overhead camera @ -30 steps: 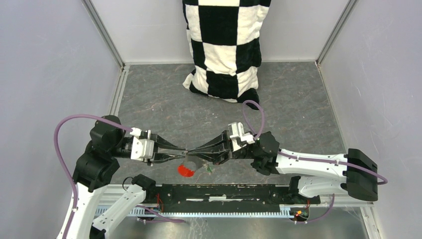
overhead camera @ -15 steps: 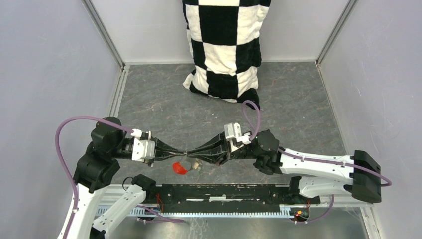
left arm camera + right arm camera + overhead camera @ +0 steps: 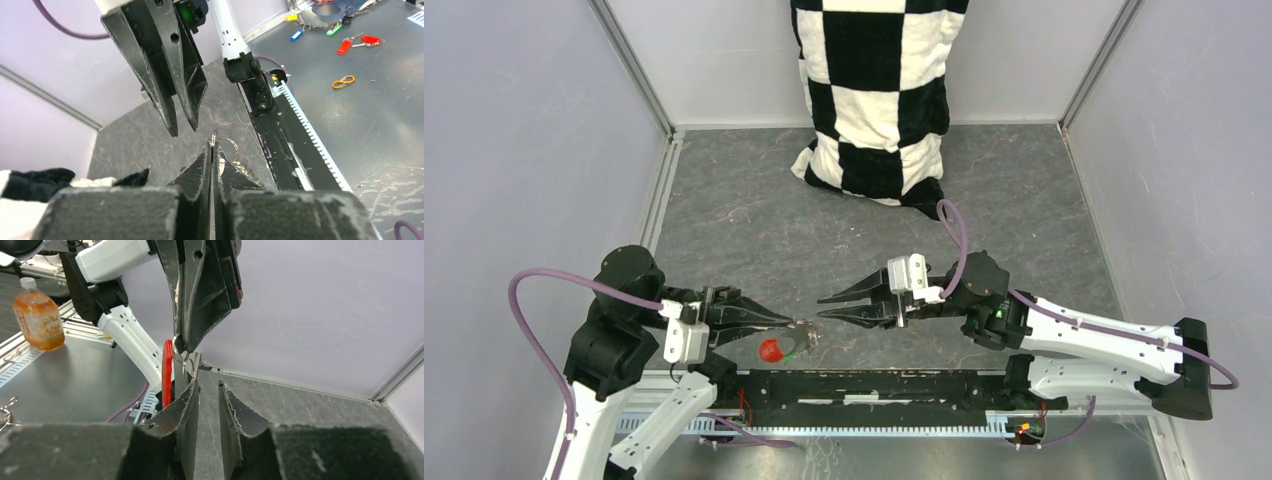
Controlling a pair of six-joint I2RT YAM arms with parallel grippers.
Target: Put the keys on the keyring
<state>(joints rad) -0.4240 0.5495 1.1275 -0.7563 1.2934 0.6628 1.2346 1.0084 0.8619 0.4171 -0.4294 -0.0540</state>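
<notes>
- Long black mounting rail [image 3: 874, 385]: landmark, along the near edge.
- Black two-finger left gripper [image 3: 797, 324]: just beyond the rail's left part, fingers pressed together on the next item.
- Silvery metal keyring with red plastic tag [image 3: 771, 350]: ring pinched at those tips, tag on the rail side.
- Small bright green piece [image 3: 790, 346]: touching the tag; too small to identify.
- Black two-finger right gripper [image 3: 822, 307]: beyond the rail's middle, fingers parted, holding nothing.
- Black-and-white chequered cloth cushion [image 3: 874, 90]: well beyond the rail, upright against the far wall.

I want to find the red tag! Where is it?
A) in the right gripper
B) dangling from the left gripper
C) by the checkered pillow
B: the red tag hangs from the keyring pinched in the shut left gripper; the right gripper is open and empty.
</notes>
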